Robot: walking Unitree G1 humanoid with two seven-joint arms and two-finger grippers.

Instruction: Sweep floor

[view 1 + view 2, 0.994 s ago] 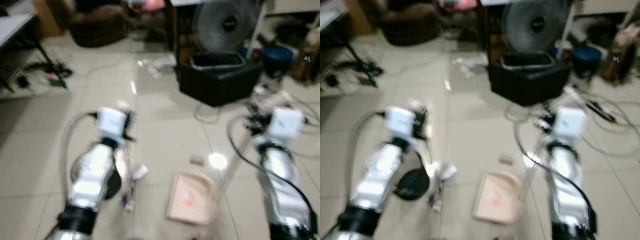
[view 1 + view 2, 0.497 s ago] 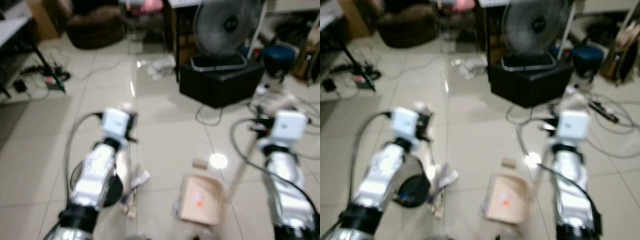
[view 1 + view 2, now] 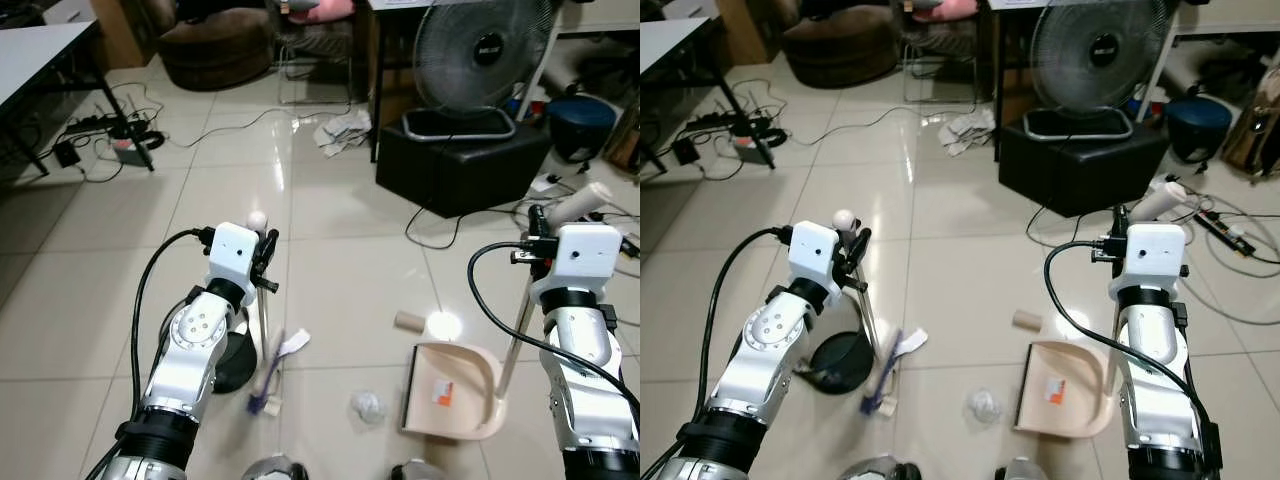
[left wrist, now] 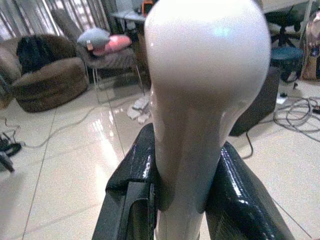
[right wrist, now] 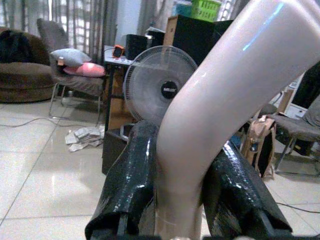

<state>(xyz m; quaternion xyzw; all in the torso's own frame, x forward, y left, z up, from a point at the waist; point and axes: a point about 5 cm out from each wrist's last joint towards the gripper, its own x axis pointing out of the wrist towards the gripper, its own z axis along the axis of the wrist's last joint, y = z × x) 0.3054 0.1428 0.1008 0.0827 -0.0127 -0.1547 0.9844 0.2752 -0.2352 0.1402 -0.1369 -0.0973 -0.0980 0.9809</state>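
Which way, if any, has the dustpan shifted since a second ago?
Yes. The dustpan slid to the robot's right: earlier directly below the small cylinder, now below-right of it.

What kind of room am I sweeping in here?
Probably a lived-in living room or home workspace: a brown armchair, a standing fan on a black box, cables trailing over the tiled floor.

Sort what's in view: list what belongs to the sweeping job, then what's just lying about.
Job: thin broom with white knob handle in left gripper; beige plastic dustpan, handle in right gripper; crumpled clear wrapper; small tan cylinder.

Lying about: grey pedestal fan; black box; crumpled papers.
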